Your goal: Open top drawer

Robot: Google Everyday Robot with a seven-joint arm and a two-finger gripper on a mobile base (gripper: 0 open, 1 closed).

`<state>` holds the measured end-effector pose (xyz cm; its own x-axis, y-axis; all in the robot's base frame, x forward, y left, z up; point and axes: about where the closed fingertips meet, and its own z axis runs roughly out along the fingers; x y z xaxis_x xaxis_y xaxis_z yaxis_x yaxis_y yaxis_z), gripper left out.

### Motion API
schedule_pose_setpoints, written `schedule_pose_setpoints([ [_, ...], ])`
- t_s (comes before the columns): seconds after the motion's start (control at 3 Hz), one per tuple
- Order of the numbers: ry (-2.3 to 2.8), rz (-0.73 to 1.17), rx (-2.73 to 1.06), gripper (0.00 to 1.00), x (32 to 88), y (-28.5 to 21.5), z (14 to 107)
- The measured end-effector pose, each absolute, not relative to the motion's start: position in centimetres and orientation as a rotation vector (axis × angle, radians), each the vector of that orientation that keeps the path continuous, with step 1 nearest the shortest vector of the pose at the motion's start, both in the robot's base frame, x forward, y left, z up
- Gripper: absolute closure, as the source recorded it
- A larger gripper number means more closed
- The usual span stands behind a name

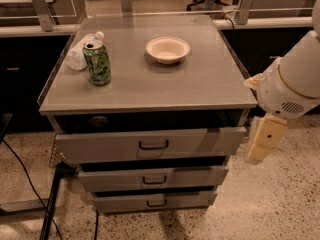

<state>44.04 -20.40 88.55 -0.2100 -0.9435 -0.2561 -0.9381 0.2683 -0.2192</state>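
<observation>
The top drawer (pixel 105 146) is the uppermost and tallest of three grey drawer fronts, with a small dark loop handle (pixel 153 145) at its centre. A dark gap shows between its upper edge and the cabinet top. My gripper (pixel 263 140) is cream-coloured and hangs from the white arm (pixel 292 86). It sits just right of the drawer's right end, at the drawer's height, and is apart from the handle.
On the cabinet top (pixel 200 84) stand a green can (pixel 97 63), a crumpled plastic bottle (pixel 80 51) behind it, and a white bowl (pixel 167 49). Two shorter drawers (pixel 152 178) (pixel 155 202) sit below. A black cable (pixel 50 209) lies on the floor to the left.
</observation>
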Motion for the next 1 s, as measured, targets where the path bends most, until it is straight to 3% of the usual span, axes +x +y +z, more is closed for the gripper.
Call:
schedule_pose_setpoints([
  [0.67,2.274,0.145,-1.678,0.0,44.0,-19.3,78.2],
  [1.0,2.274,0.145,-1.678,0.0,44.1,-19.3,78.2],
])
